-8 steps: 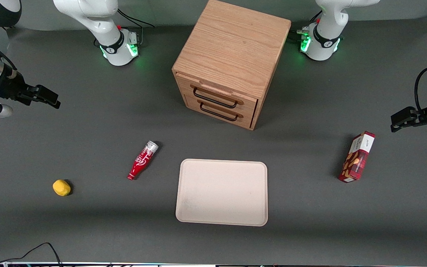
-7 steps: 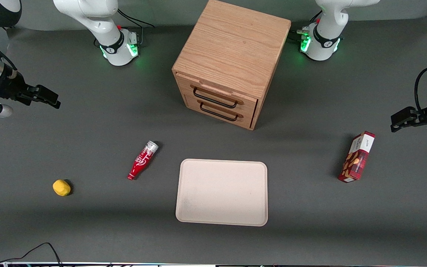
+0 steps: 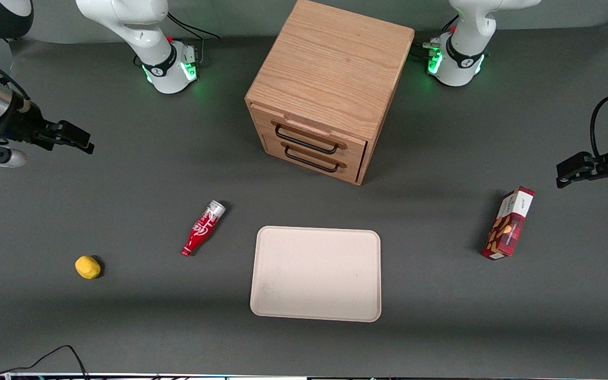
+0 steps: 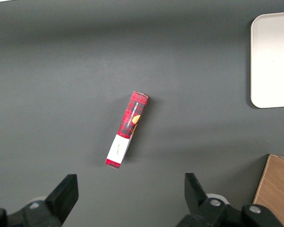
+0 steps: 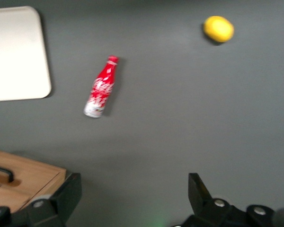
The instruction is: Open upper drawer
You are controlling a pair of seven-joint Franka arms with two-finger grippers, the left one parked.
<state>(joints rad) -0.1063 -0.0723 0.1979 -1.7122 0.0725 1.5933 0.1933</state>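
Hovering above the bench toward the working arm's end, the gripper points almost straight down, jaws spread and holding nothing, with the oak cabinet, whose upper drawer sits shut, well apart.

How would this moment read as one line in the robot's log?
task: open upper drawer | drawer: closed | gripper: open, empty, above table toward working arm's end, apart from drawer

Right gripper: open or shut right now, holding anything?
Right gripper: open, empty, above the table toward the working arm's end, far from the upper drawer.
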